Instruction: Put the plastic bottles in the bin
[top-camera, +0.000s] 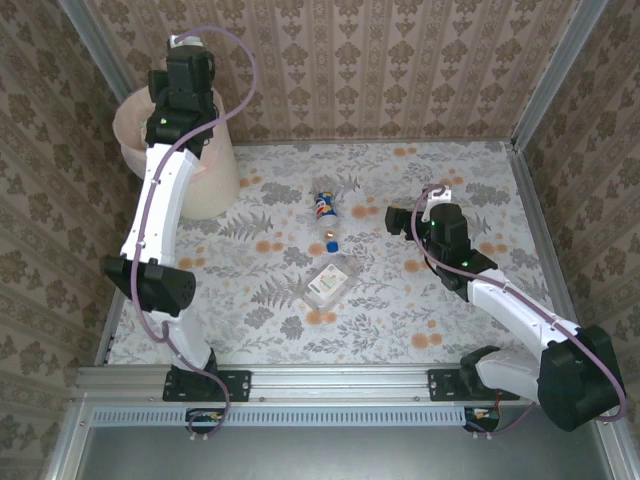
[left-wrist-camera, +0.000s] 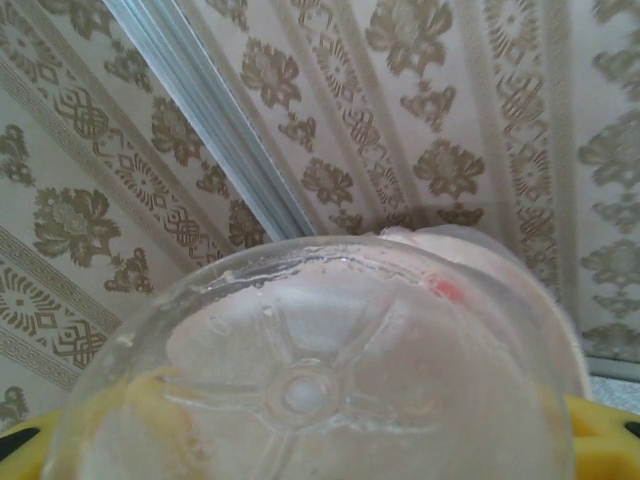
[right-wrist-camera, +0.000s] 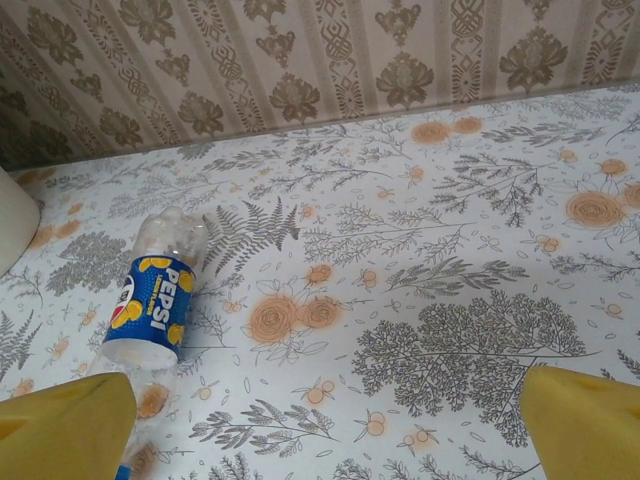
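Observation:
My left gripper (top-camera: 186, 55) is raised over the cream-beige bin (top-camera: 200, 170) at the table's back left. In the left wrist view it (left-wrist-camera: 310, 440) is shut on a clear plastic bottle (left-wrist-camera: 300, 380), whose ribbed base faces the camera between the yellow fingers (left-wrist-camera: 600, 430). The bin's bag-lined rim (left-wrist-camera: 470, 250) shows just behind it. A blue-labelled Pepsi bottle (top-camera: 326, 212) (right-wrist-camera: 150, 300) lies mid-table. A crushed bottle with a white label (top-camera: 330, 283) lies nearer the front. My right gripper (top-camera: 400, 218) (right-wrist-camera: 325, 440) hangs open, right of the Pepsi bottle, holding nothing.
Patterned walls close in the flowered table (top-camera: 430, 300) on the left, back and right. A metal rail (top-camera: 330, 380) runs along the front edge by the arm bases. A sliver of the bin's side (right-wrist-camera: 12, 225) shows at the left in the right wrist view.

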